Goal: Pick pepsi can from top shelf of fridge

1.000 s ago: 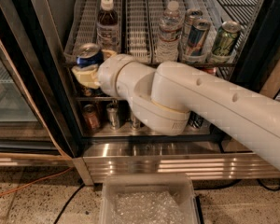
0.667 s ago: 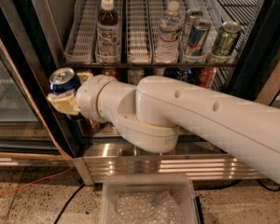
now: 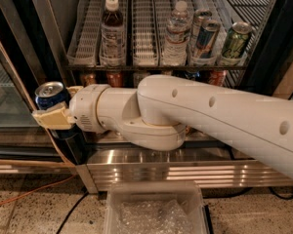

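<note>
One pepsi can [image 3: 50, 94] is clamped in the gripper [image 3: 57, 106]. The tan fingers [image 3: 51, 118] are closed against its sides, and it stands upright with its silver top showing. It is outside the fridge [image 3: 271, 38], in front of the left black post and lower than the top shelf [image 3: 156, 67]. The near finger covers the can's middle.

The top shelf's wire lanes hold five drinks near the front rail:
- a bottle [image 3: 112, 30] of brown liquid with a white cap, on the left
- a water bottle [image 3: 178, 33], further right
- two slim cans [image 3: 206, 38] in blue and silver, one behind the other in a single lane
- a green can [image 3: 236, 40] in the rightmost lane

The lane between the two bottles runs back into shadow, and its far end cannot be made out.

The white arm [image 3: 210, 116] crosses the whole middle of the view and runs off the right edge. It hides nearly all of the rack below the top shelf. Only the tops of some cans in mixed colours show above it, and their labels cannot be read.

Under the arm is the ribbed steel base [image 3: 195, 172]. A clear bin [image 3: 112, 199] sits on the floor in front of the base, cut off by the bottom edge. It holds crumpled clear stuff that may be plastic wrap. An orange cable [image 3: 19, 199] trails over the floor to the left.
</note>
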You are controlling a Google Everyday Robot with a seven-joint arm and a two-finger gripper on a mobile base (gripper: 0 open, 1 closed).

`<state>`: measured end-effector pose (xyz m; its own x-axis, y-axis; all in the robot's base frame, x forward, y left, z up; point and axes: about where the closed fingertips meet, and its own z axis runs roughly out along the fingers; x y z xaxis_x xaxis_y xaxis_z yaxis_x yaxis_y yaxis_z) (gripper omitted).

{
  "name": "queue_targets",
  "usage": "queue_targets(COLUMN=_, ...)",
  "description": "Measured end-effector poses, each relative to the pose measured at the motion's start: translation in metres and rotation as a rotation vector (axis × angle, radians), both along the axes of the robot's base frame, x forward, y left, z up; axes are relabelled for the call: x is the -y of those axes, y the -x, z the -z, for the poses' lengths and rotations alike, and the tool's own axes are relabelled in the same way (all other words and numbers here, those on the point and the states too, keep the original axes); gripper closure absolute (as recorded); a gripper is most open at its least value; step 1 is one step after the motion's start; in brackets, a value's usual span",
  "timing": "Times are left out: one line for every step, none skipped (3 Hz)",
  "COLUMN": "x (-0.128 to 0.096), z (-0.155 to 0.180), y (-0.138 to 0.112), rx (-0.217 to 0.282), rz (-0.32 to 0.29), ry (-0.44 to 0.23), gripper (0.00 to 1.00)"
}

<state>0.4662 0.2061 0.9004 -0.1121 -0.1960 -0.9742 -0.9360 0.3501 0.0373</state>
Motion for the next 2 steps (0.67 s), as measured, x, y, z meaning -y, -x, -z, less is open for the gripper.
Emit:
queue_targets(x=0.003, z=0.006, y=0.001, rx=0.008, rz=0.024, ry=0.031, gripper=1.0)
queue_targets(x=0.044, z=0.012, y=0.0, rx=0.026, rz=0.147, ry=0.09, gripper=1.0)
